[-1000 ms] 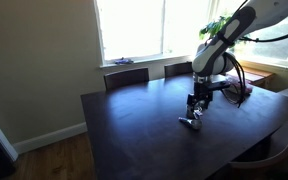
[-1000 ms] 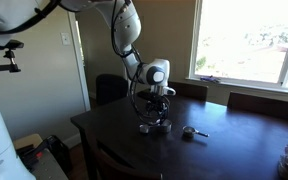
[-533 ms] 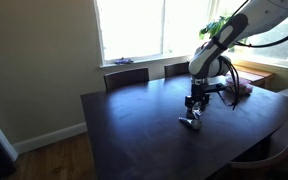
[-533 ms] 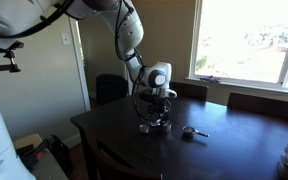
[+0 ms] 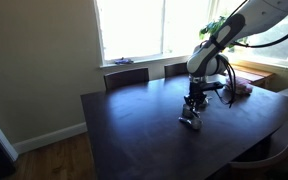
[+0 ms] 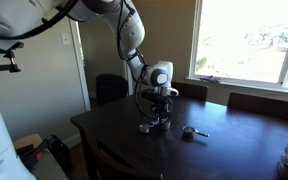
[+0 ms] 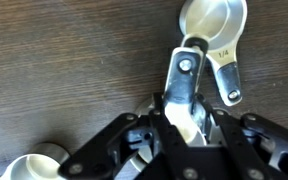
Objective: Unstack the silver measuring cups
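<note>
Jaws have come in from wide apart: in the wrist view the gripper (image 7: pixel 184 128) is now closing around one silver measuring cup (image 7: pixel 184 75) on the dark table (image 7: pixel 64 60), handle poking out ahead. I read this as the grab before lifting it away; whether another is nested under it I can't tell. Just past that handle's tip the second cup (image 7: pixel 214 22) lies bowl up and empty; behind the first one the third cup (image 7: pixel 32 170) shows its open bowl and side.
</note>
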`<act>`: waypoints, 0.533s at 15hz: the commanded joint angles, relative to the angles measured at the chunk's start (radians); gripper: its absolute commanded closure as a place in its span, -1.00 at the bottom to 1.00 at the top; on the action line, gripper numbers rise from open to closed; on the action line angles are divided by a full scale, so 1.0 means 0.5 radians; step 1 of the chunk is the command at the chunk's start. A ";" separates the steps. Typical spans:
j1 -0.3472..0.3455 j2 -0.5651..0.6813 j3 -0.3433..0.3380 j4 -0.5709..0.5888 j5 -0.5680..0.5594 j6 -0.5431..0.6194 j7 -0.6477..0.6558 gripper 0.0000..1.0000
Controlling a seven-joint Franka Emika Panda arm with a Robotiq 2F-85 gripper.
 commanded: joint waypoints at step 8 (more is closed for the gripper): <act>-0.024 -0.031 0.019 0.036 0.036 -0.147 -0.001 0.96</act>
